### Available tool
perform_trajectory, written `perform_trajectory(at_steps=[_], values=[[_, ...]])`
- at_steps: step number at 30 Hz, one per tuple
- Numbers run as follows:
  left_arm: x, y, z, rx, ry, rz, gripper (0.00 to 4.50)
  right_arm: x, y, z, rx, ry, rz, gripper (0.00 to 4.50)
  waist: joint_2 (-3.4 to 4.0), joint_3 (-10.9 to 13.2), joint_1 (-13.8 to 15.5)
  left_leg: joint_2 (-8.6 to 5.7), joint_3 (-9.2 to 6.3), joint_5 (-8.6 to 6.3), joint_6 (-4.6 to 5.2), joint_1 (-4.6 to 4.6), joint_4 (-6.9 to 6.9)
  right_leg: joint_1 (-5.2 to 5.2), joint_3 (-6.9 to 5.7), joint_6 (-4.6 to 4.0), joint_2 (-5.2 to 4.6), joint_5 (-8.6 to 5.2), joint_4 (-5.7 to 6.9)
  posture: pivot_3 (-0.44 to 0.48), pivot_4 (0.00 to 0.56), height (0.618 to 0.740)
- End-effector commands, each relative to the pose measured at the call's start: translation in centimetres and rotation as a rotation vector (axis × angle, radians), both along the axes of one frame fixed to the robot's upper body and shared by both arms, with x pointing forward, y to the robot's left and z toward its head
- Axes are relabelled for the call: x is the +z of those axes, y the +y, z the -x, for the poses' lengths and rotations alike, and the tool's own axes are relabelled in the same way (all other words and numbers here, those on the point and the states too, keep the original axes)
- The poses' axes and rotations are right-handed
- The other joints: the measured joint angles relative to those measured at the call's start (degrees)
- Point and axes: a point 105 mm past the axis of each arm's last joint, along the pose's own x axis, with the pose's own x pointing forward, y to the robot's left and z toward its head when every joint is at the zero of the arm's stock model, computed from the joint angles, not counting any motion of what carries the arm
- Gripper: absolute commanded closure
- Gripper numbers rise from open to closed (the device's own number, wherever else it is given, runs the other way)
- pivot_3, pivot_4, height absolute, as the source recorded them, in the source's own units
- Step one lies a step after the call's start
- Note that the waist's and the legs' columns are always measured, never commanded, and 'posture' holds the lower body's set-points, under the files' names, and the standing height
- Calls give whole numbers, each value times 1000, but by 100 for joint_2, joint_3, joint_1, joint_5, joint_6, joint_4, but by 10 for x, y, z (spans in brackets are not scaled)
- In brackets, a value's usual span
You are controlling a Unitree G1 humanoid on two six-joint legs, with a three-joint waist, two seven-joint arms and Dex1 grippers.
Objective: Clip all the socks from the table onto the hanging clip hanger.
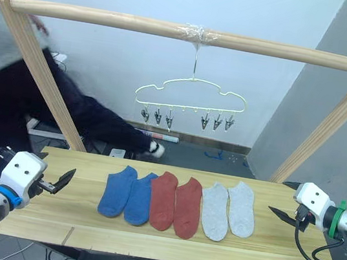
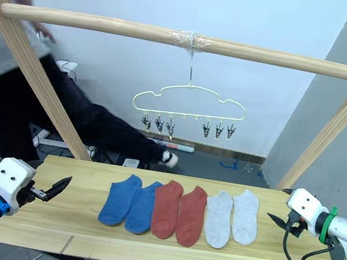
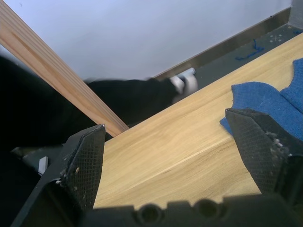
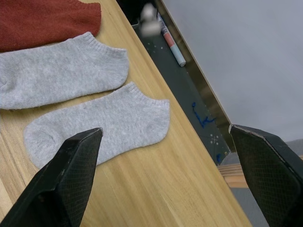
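Six socks lie in a row mid-table point(image 1: 81, 221): blue pair point(image 1: 128, 194), red pair point(image 1: 175, 203), grey pair point(image 1: 228, 210), neighbours touching. Bare wood lies open at both ends. Left gripper point(image 1: 65, 180) near the left edge, jaws wide open, empty. Right gripper point(image 1: 278, 214) near the right edge, jaws wide open, empty. Clip hanger point(image 1: 190, 94) hangs from the wooden pole point(image 1: 194, 35) above, clips empty.

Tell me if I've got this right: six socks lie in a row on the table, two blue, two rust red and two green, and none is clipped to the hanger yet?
Nearly. The last pair is light grey, not green, as the right wrist view shows. The rest stands: six socks lie on the table, and the clip hanger holds none.
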Motion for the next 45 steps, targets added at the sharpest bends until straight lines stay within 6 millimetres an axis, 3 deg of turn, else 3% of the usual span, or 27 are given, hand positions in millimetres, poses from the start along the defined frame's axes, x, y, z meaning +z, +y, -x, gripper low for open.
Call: perform_trajectory(at_steps=[1, 6, 15, 20, 23, 27, 37, 45], values=[[13, -1, -2, -19, -42, -6, 17, 18, -2, -3, 10, -56, 8, 12, 0, 0, 0, 0, 0, 0, 0, 0, 0, 0, 0, 0, 0, 0, 0, 43, 17, 740], [14, 5, -5, -3, -51, 6, 17, 19, -3, -1, 7, -60, 3, 12, -2, -1, -12, 0, 0, 0, 0, 11, 0, 11, 0, 0, 0, 0, 0, 40, 20, 740], [22, -3, -5, -58, -103, 27, 17, 21, 2, -1, 11, -62, -7, 12, -2, -3, -16, 0, 3, 0, 0, 23, 0, 19, 3, 0, 1, 0, 1, 42, 25, 740], [21, 6, -5, -19, -105, 10, 17, 23, 4, 0, 13, -64, -10, 12, -2, -3, -15, 0, 3, 0, 0, 23, 0, 19, 4, 0, 1, 0, 1, 40, 32, 740], [28, 3, -4, -44, -141, 113, 17, 23, 5, 1, 13, -68, -13, 12, -2, -2, -15, 0, 3, 0, 0, 23, 0, 19, 4, 0, 1, 0, 1, 36, 40, 740], [31, 6, -6, -16, -177, 86, 17, 26, 8, 4, 10, -86, -26, 12, 0, 7, -17, 1, 4, 0, 0, 24, 0, 19, 5, -1, 1, 0, 0, 32, 67, 740], [28, -12, -3, -58, -180, 83, 17, 39, 17, 6, -23, -165, -100, 12, -11, 312, -31, 3, 7, 0, 0, 26, 1, 18, 15, -1, 1, -1, 1, 13, 155, 740], [47, -32, -21, -46, -291, 153, 17, 55, 34, 10, -47, -184, -200, 12, 2, 596, -39, 2, -3, 0, 0, -17, 1, -11, 11, 1, 2, -1, 0, -15, 216, 740]])
